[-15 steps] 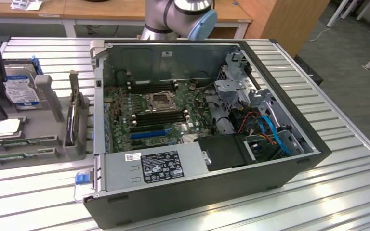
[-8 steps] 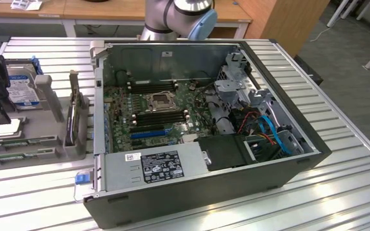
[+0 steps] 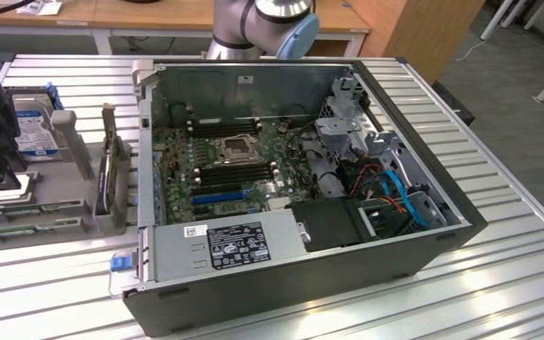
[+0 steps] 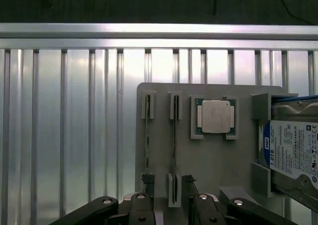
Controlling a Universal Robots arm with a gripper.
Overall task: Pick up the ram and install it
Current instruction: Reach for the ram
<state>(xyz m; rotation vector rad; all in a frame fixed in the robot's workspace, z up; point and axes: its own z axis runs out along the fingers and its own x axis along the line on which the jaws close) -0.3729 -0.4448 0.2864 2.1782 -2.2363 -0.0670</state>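
Right, my hand [image 4: 168, 185] hangs over one end of the grey moulded fixture [image 4: 208, 160], its black fingers partly open and gripping nothing. The ram [image 4: 174, 135] stands on edge in its slotted holders, a thin flat strip running away from the hand in line with the gap between the fingers. A second stick [image 4: 147, 135] stands parallel just beside it. The same fixture carries a square silver processor [image 4: 216, 116] and a blue-labelled hard drive [image 4: 293, 155]. At the exterior view's left the fixture rests on the ribbed aluminium table [image 3: 499, 283], beside the open dark computer case [image 3: 348, 280] with its green motherboard [image 3: 173, 163].
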